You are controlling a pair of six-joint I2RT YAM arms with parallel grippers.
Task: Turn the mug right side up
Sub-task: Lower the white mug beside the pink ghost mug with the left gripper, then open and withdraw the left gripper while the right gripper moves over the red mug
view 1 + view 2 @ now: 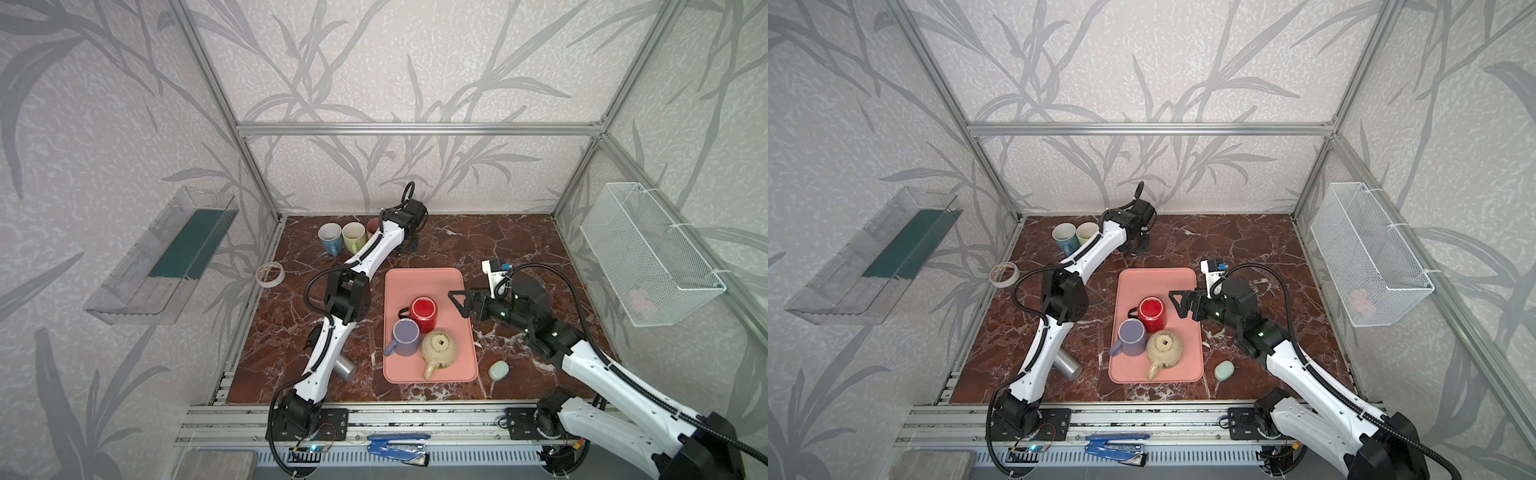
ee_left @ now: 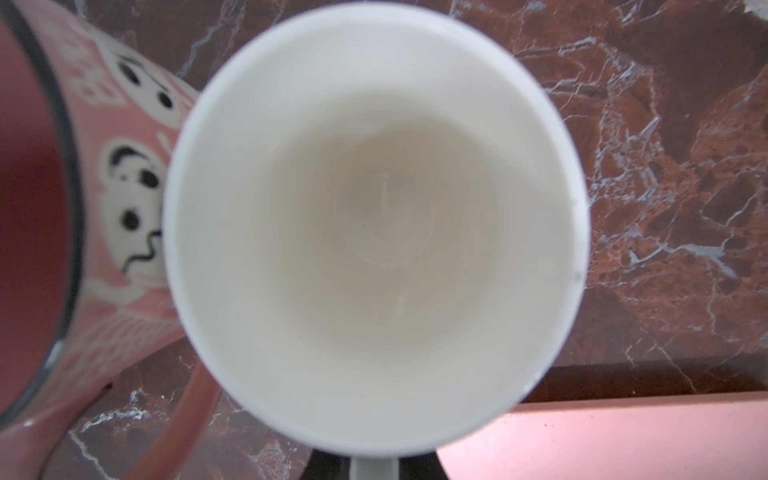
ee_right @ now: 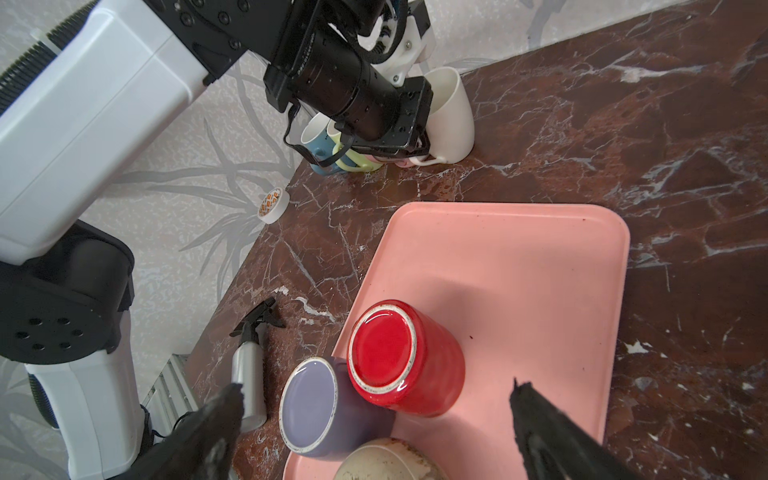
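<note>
A white mug point(image 2: 374, 216) stands mouth up on the marble at the back; the arm hides it in both top views. My left gripper point(image 1: 409, 245) point(image 3: 415, 153) is shut on its handle point(image 2: 374, 469). On the pink tray point(image 1: 424, 278) a red mug point(image 1: 423, 313) point(image 3: 399, 357), a purple mug point(image 1: 405, 337) point(image 3: 320, 407) and a cream mug point(image 1: 439, 349) sit bottom up, close together. My right gripper point(image 1: 461, 305) point(image 3: 376, 390) hovers open just right of the red mug, holding nothing.
Blue point(image 1: 329, 237), green point(image 1: 353, 235) and pink point(image 2: 124, 187) mugs stand upright beside the white one. A tape roll point(image 1: 270, 274), a lying spray bottle point(image 1: 345, 368) and a green oval case point(image 1: 498, 370) are on the marble. A wire basket point(image 1: 648, 253) hangs on the right wall.
</note>
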